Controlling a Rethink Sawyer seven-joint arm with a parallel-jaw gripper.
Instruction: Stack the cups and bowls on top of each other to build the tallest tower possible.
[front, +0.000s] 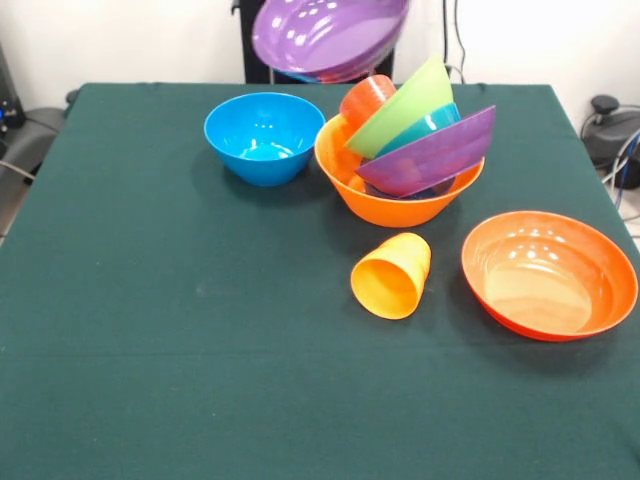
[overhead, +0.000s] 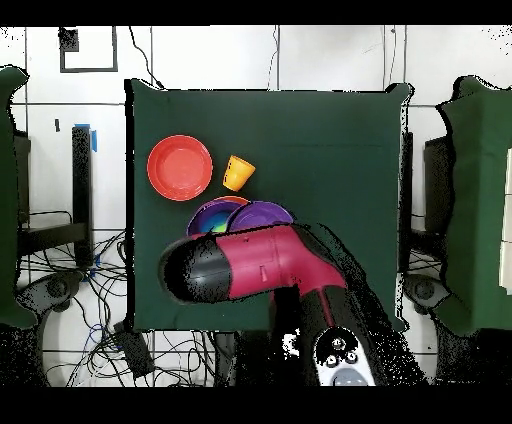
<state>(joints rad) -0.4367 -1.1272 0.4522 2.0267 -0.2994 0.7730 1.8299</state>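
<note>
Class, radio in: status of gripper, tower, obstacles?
Gripper unseen; purple bowl aloft at top edge. Tower leaning inside big orange bowl. Yellow-orange cup on its side nearby.

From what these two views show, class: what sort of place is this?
Probably a robotics lab: a red robot arm over a green-clothed table, loose cables on a tiled floor, and plastic bowls as test props.

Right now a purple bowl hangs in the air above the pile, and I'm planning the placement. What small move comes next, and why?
Probably lower the raised purple bowl slowly onto the tower. It hangs beside the stack, whose green bowl and second purple bowl sit tilted, so a gentle descent seems safest.
</note>
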